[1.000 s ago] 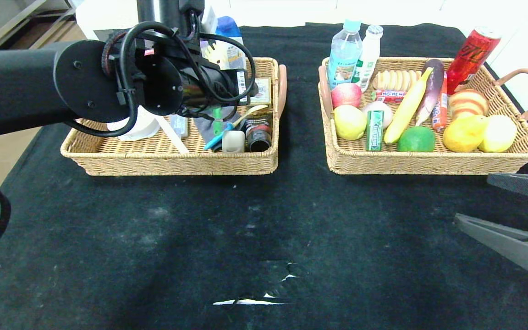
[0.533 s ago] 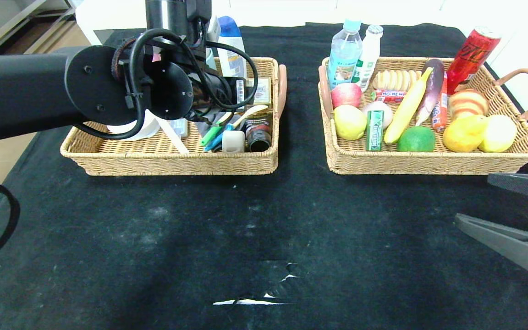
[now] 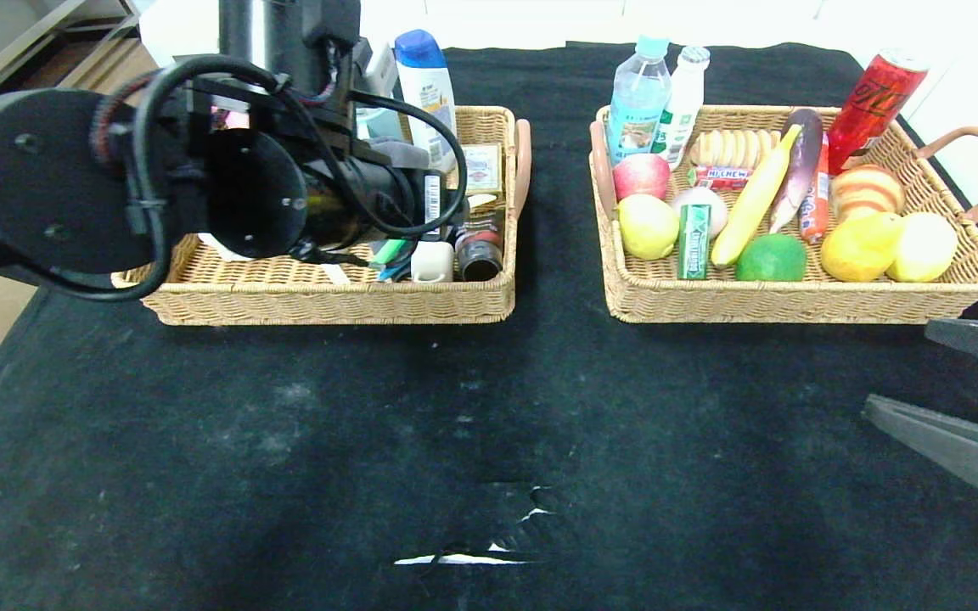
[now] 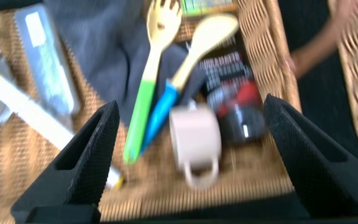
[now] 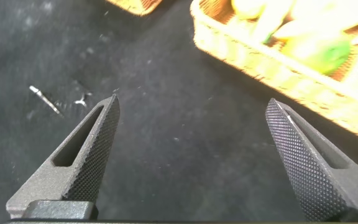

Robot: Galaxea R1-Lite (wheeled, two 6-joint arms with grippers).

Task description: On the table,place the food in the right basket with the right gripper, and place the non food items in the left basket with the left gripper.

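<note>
- The left basket [image 3: 328, 301] is the landmark here. It holds the things that are not food: a green fork [image 4: 143, 99], a blue spoon [image 4: 166, 102], a small cup [image 4: 194, 142], a dark jar [image 4: 238, 102] and a grey cloth [image 4: 114, 53].
- The fork and spoon look light, thin and stiff. I think it is best to pinch one across the middle of its handle.
- The cup looks hard and smooth, so it may slip. Its rim or handle looks like the best place to grab.
- The left gripper [image 4: 188, 152] hangs over the left basket's front right corner, above the cup. Its jaws are spread wide and hold nothing.
- The right gripper [image 5: 194, 155] is far to the right of the left basket, high over the black table [image 3: 489, 441], near the right basket [image 3: 795, 301] of food. Its jaws are spread wide and hold nothing.
</note>
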